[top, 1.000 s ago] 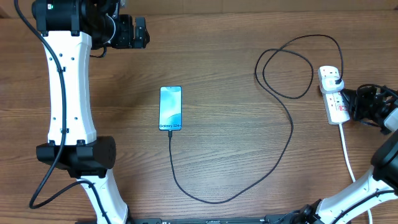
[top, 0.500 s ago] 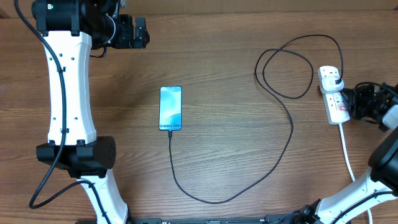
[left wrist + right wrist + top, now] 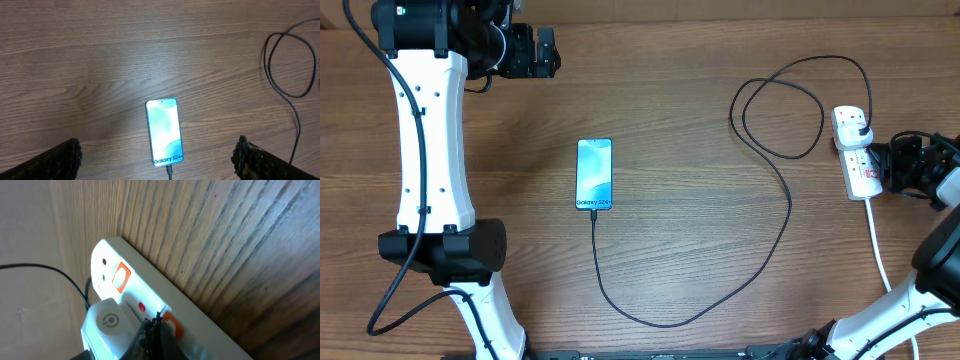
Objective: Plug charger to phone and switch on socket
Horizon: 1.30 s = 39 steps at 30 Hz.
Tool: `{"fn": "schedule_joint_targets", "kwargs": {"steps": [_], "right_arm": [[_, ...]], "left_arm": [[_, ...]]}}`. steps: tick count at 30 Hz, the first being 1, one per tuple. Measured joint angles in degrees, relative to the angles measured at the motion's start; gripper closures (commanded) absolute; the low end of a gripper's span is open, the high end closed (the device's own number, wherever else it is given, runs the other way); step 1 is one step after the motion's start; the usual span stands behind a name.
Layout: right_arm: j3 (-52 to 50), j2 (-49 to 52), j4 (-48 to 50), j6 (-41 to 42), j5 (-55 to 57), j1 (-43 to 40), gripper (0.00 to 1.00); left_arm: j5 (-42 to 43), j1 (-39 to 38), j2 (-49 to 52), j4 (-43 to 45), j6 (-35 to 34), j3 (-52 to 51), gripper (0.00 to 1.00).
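Left arm (image 3: 425,140) stretched forward, left claw (image 3: 548,52) wide open, right arm (image 3: 940,260) bent inward, right claw (image 3: 892,165) pinched closed

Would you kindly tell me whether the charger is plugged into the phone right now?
Plugged in: the tip of the charger sits in the edge of the phone nearest its dark text.

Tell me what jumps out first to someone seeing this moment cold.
The phone glows bright blue mid-table, with the thin black charger running from its near end and looping away to the white socket at the right edge. There the right arm, jaws shut, has its tip at a red switch.
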Motion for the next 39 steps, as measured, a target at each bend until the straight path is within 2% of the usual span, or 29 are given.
{"fn": "schedule_joint_targets", "kwargs": {"steps": [17,25,32,39], "right_arm": [[0.79,-0.31,-4.44,-1.05,-2.62,-1.4,0.96],[2.69,-1.16,-7.87,-1.11,-6.71,-11.96,0.96],[2.95,-14.16,-11.19,-2.89,-11.23,-12.09,0.96],[3.8,-29.97,-17.77,-9.14,-12.48,-2.34,0.96]], "left_arm": [[0.0,0.0,0.0,0.0,0.0,0.0,0.0],[0.0,0.0,0.0,-0.02,0.0,0.0,0.0],[0.0,0.0,0.0,-0.02,0.0,0.0,0.0],[-0.02,0.0,0.0,0.0,0.0,0.0,0.0]]}}
